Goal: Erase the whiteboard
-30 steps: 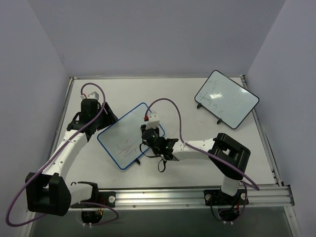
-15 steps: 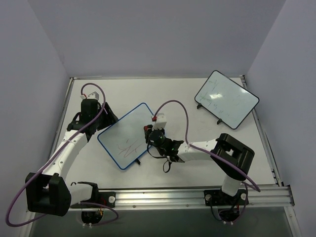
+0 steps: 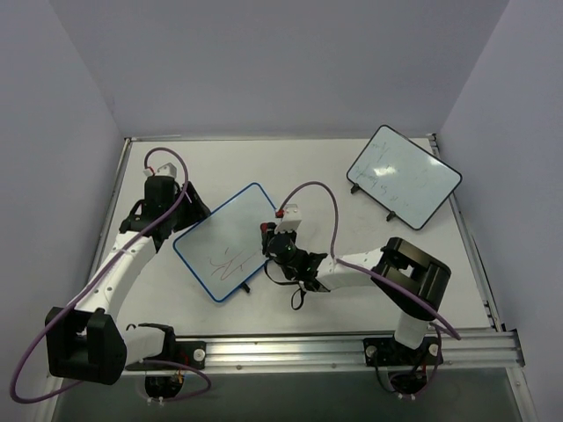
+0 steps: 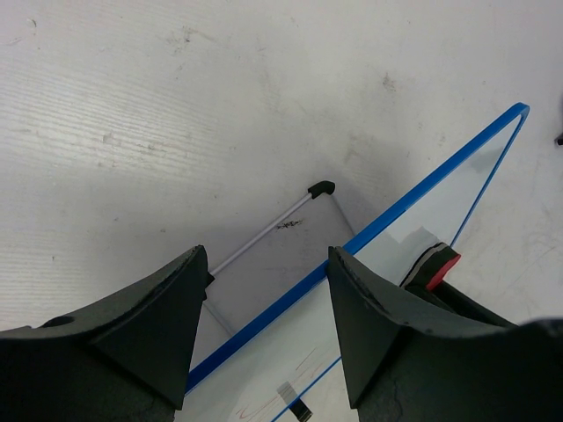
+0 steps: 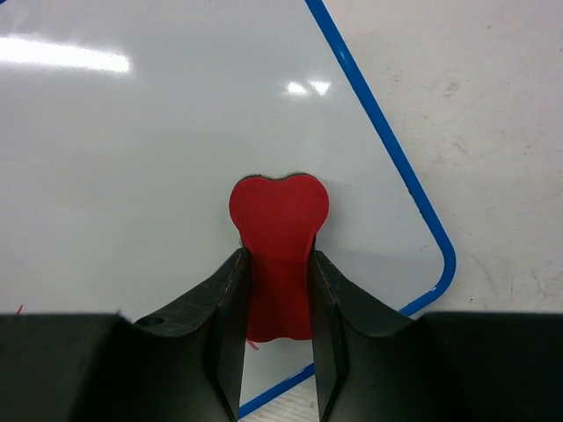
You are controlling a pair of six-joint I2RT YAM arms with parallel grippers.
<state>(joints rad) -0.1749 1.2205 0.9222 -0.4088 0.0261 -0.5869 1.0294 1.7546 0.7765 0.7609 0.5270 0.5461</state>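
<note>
**Top external view.**
- Left gripper (image 3: 186, 207): jaws apart, set at the far upper edge of the board.
- Right gripper (image 3: 269, 234): jaws closed on a small red felt eraser pad (image 3: 263, 229) at the board's right edge.
- Blue-framed, round-cornered white whiteboard (image 3: 224, 230): stands tilted at mid-table between the two arms. Red and dark scribbles (image 3: 223, 261) lie in its near-left part, with a red mark right at the pad's edge.
- Second whiteboard, black-framed (image 3: 405, 176): far right, not involved.
- White table (image 3: 308, 167).

**Left wrist view.**
- Left gripper (image 4: 268, 259): black fingers spread, the blue frame (image 4: 422, 189) running between them. Whether either finger touches it cannot be told.
- Black stand foot (image 4: 321, 187) behind the board.
- Red pad (image 4: 440, 264) visible beyond.

**Right wrist view.**
- Right gripper (image 5: 280, 272): clamped on the pad's narrow stem.
- Heart-shaped head (image 5: 280, 209): lies on white surface (image 5: 132, 176) near a rounded corner.

**Handling note (judgement).** Erasing has hardly begun. Keep the pad flat and pressed lightly, and sweep in overlapping strokes toward the scribbles. The left gripper should brace the frame, or the propped board may slide or tip.
</note>
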